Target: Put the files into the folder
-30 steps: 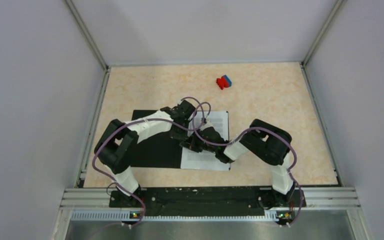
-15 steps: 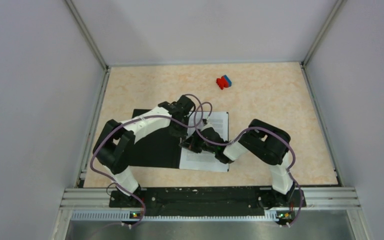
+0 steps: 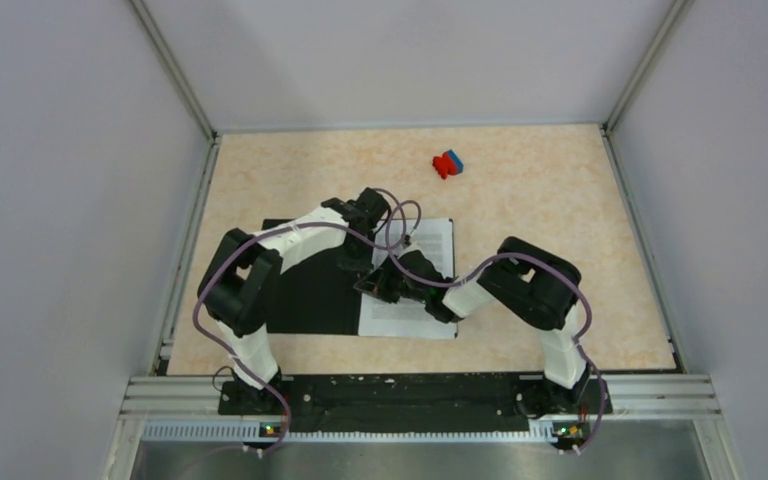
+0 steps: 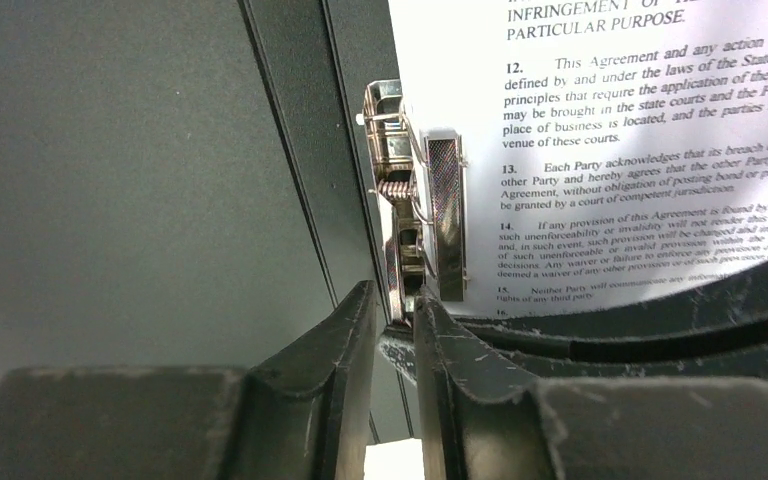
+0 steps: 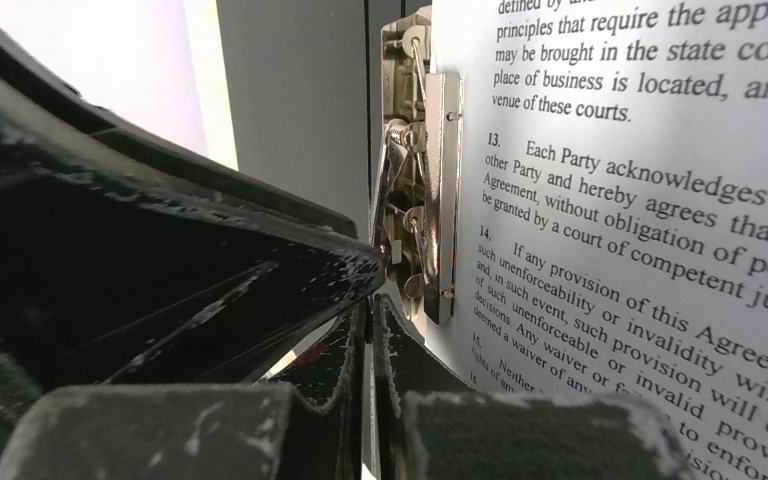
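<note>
The folder (image 3: 305,300) lay open, black inside up. Its left jaws stood slightly parted about the lever of the clip (image 4: 400,190) at the folder's spine; whether gripping, could not tell. The right jaws were clenched, empty, at that clip, likely to work it. The files (image 3: 430,250) lay on the folder's right half, long axis along its spine, headings toward its far end.

The left arm (image 3: 295,238) and right arm (image 3: 535,285) fold inward from their bases, wrists low and tips nearly meeting, the left gripper (image 4: 395,300) with fingers narrowly parted, the right gripper (image 5: 370,310) with fingers pressed together.
</note>
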`<state>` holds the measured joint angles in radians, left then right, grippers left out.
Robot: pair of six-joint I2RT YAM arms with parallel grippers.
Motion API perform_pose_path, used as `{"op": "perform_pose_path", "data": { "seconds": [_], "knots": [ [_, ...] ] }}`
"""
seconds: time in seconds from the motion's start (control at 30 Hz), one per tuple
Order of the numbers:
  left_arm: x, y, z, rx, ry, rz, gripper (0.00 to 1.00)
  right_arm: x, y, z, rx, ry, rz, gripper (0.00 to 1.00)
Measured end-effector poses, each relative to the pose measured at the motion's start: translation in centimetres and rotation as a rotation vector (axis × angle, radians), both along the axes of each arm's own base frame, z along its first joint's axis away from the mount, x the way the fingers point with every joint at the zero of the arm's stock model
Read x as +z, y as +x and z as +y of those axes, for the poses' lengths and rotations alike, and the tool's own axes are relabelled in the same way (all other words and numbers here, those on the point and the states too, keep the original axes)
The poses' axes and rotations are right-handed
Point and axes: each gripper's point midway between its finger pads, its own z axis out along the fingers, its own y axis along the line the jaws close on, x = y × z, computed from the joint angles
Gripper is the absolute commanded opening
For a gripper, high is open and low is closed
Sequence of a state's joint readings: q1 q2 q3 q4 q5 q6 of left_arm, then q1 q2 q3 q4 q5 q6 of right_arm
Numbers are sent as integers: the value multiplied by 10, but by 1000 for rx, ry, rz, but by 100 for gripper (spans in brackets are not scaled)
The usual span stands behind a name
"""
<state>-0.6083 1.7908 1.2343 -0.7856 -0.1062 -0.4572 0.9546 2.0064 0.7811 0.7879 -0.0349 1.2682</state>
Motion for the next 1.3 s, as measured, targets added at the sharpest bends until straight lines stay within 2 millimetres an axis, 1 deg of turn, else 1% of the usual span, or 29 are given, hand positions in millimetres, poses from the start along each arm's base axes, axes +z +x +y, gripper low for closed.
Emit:
{"op": "perform_pose_path", "data": {
  "seconds": [0.13,0.3,0.47,0.6,1.0,1.1,1.3],
  "knots": [
    [-8,2,3,3,19,8,24,-1,1,1,-1,-8,7,0],
    [-13,6,4,7,24,5,22,-2,1,0,-10,-7,20,0],
    [-16,6,5,10,20,10,20,-3,2,-3,-25,-2,29,0],
    [-16,7,2,13,-7,9,26,-3,3,-5,-35,4,34,0],
    [-11,10,5,63,-74,-16,27,-4,4,-7,-39,-15,42,0],
    [-4,15,3,79,-110,-39,28,-10,5,-17,-35,-26,50,0],
    [10,21,-4,97,-186,-69,29,-10,14,-38,-22,-28,36,0]
  ]
}}
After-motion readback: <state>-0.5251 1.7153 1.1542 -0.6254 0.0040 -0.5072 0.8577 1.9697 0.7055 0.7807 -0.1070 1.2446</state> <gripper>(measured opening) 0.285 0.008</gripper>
